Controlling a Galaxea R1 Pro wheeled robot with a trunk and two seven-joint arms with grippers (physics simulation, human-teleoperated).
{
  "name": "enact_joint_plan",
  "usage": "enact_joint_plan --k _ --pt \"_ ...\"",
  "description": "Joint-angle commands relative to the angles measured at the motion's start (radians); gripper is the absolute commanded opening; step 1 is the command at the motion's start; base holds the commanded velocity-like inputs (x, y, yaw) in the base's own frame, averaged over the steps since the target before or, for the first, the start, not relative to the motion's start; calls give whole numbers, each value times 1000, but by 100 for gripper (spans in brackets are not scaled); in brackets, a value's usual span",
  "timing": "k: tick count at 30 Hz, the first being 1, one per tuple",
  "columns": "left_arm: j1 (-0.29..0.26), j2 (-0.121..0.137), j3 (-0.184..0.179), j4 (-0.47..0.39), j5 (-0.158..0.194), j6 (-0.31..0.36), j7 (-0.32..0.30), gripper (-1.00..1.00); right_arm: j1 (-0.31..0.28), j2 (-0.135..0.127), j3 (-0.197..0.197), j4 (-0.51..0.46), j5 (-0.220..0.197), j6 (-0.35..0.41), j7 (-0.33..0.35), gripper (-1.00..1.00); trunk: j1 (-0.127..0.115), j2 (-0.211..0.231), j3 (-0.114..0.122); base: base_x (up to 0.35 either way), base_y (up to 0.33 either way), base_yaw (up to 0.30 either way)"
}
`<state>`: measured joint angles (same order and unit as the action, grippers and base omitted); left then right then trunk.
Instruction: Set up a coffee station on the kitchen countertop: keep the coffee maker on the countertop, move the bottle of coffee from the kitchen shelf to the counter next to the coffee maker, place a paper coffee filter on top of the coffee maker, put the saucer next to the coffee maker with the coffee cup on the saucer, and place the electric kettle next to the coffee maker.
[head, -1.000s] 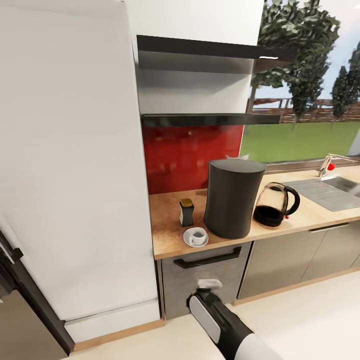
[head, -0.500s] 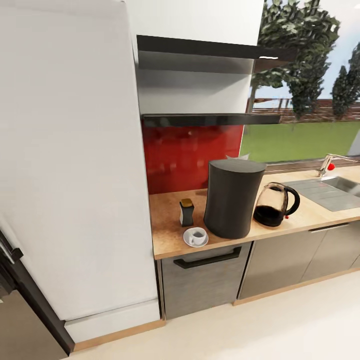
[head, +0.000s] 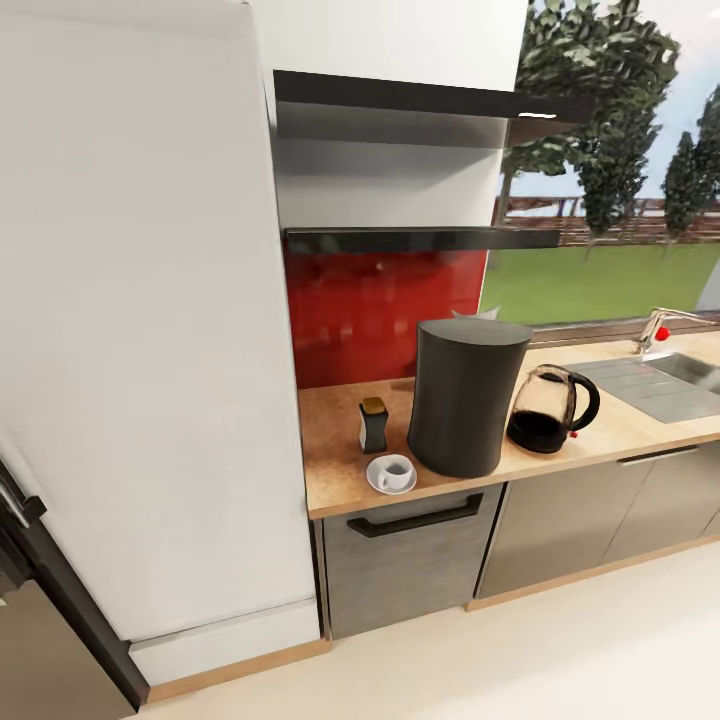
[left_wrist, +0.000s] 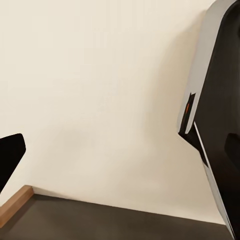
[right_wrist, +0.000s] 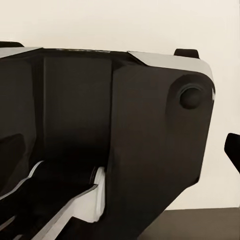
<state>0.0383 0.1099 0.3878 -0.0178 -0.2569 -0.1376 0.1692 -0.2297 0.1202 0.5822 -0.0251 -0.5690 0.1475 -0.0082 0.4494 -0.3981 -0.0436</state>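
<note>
Grippers first: can't tell if either is spread or pressed together. The left wrist view has a dark fingertip (left_wrist: 10, 152) at one edge, pale floor and the robot's own dark body panel (left_wrist: 215, 115). The right wrist view looks straight into the robot's black housing (right_wrist: 120, 140), with a bit of finger (right_wrist: 233, 148) at the edge. Both arms look tucked in by the base. Neither seems to be carrying anything, though that's a guess.

What changed: a second ago the right forearm stuck up into the bottom of the head view, in front of the drawer (head: 405, 555). Half a second ago it was gone, and it's gone now. Nothing on the counter shifted meanwhile. Reads to me as an arm pulled back after the last placement, not a new reach starting.

Layout on the countertop (head: 335, 470):
- 1 coffee maker (head: 467, 398), upright, centre.
- 1 coffee bottle (head: 373, 425), upright just to its left, off the shelf.
- 1 saucer (head: 378, 484) in front of the bottle, just beside the maker's base, with 1 cup (head: 397, 471) on it.
- 1 kettle (head: 550, 409) just right of the maker, close to touching.
- 2 black wall shelves; the lower shelf (head: 420, 239) shows nothing on its visible edge.
- Something pale (head: 476, 314) peeks over the maker's back rim. Probably the paper filter, too small to confirm.

My judgement: station looks essentially complete, only the filter unverified.
</note>
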Motion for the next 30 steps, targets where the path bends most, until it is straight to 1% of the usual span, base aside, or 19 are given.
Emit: enact_joint_plan --k 1,3,4,5,7,9,17,18,20,21,22,23,24,25,26,27,28,29,30 --pt "0 0 8 -1 -11 -2 3 100 -1 0 8 -2 -9 -3 -2 100 1 -2 -2 0 0 0" --pt "0 0 8 -1 -10 -2 3 100 0 -2 7 -2 -9 -33 -3 100 1 -2 -2 0 0 0" --pt "0 0 8 -1 -10 -2 3 100 0 -18 6 -3 -9 -92 -3 100 1 -2 -2 0 0 0" --pt "0 -1 8 -1 -10 -2 3 100 0 -30 6 -3 -10 -124 -3 100 1 -2 -2 0 0 0" --pt "0 -1 8 -1 -10 -2 3 100 0 -49 5 -4 -11 -169 -3 100 1 -2 -2 0 0 0" --pt "0 0 7 0 -10 -2 4 100 0 -60 6 -5 -10 -190 -3 100 1 -2 -2 0 0 0" --pt "0 5 6 1 -10 -3 4 100 0 -64 6 -7 -2 -200 -3 100 1 -2 -2 0 0 0" --pt "0 6 6 1 -10 -3 4 100 0 -64 6 -7 8 -200 -3 100 1 -2 -2 0 0 0" --pt "0 6 6 1 -10 -3 4 100 0 -65 4 -6 43 -200 -3 100 1 -2 -2 0 0 0" --pt "0 6 6 1 -10 -3 4 100 0 -65 -2 -6 65 -200 -3 100 1 -2 -2 0 0 0" --pt "0 7 6 1 -10 -3 4 100 0 -63 -13 -6 73 -199 -3 100 1 -2 -2 0 0 0" --pt "0 7 6 1 -10 -3 4 100 0 -61 -41 -7 78 -201 -3 100 1 -2 -2 0 0 0" --pt "0 8 6 1 -10 -3 4 100 0 -58 -102 -8 84 -208 -3 100 1 -2 -2 0 0 0" --pt "0 8 6 2 -10 -3 4 100 0 -55 -166 -7 102 -214 -3 100 1 -2 -2 0 0 0" --pt "0 8 6 2 -10 -3 4 100 0 -53 -198 -7 131 -217 -3 100 1 -2 -2 0 0 0" --pt "0 8 6 2 -10 -3 4 100 0 -51 -232 -6 197 -220 -3 100 1 -2 -2 0 0 0" --pt "0 8 6 2 -10 -3 4 100 0 -51 -244 -6 227 -220 -3 100 1 -2 -2 0 0 0" --pt "0 8 6 2 -10 -3 4 100 0 -51 -271 -6 281 -221 -3 100 1 -2 -2 0 0 0" --pt "1 8 6 2 -9 -3 4 100 0 -51 -333 -5 361 -222 -3 100 1 -2 -2 0 0 0"
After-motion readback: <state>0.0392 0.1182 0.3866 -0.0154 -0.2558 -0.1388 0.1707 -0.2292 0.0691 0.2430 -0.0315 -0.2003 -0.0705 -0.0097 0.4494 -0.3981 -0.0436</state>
